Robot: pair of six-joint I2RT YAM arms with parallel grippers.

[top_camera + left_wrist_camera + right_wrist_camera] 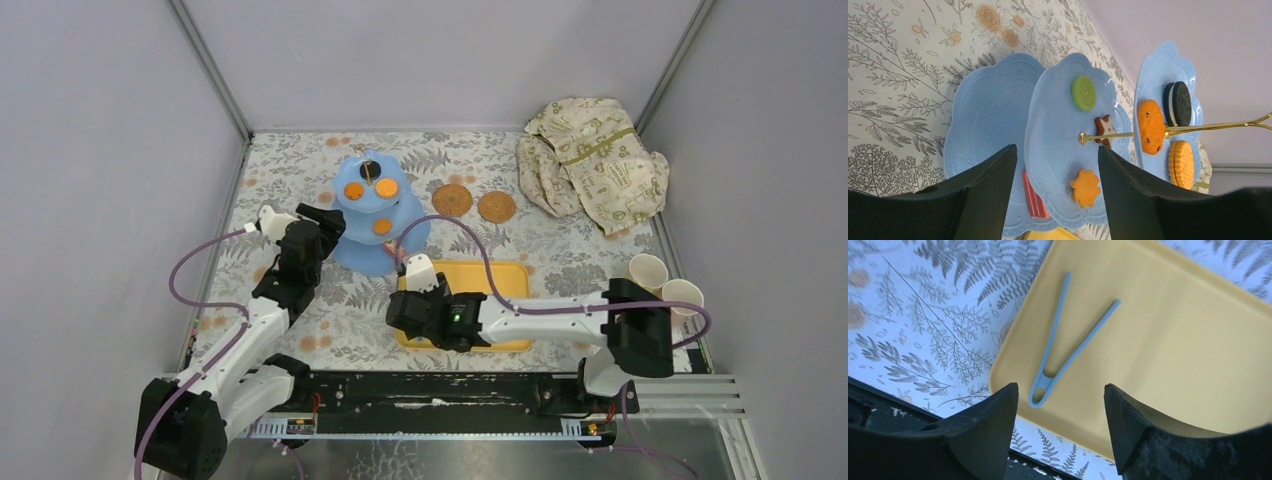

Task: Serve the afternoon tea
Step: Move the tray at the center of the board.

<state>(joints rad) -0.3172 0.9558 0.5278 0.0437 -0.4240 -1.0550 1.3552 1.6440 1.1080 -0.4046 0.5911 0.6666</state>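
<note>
Two arms out, both tools spread wide, nothing pinched.

Left gripper point(1055, 150) faces the stand point(983, 120) head-on, just short of its lowest tier, fingers not touching it. Stand is upright, mid-left on the far half of the table. Its gold rod point(1198, 127) runs vertical; the left wrist view shows it sideways only because that camera is rolled. Biscuits point(1150, 126) on the tiers: three on top, three in the middle, one red striped piece at the bottom.

Right gripper point(1060, 387) hangs over the near-left corner of the tray point(1198, 340). Tongs point(1054, 327) lie flat on it, hinge end nearest the fingers, legs fanning away; not held.

Key relation, by my reading: cups point(648, 272) not yet on coasters point(452, 200). Cups stand together at the right edge, just beside the right arm's elbow and well apart from its fingers. Coasters lie side by side beyond the tray, right of the stand, nothing on them. Right arm is nearer to both. It would have to swing right for a cup, then reach over the tray.

Surface: flat sheet, fern-and-flower print. Room: grey walls on three sides, rail along the near edge, cloth point(590, 165) bunched in the far right corner, apart from the coasters.
</note>
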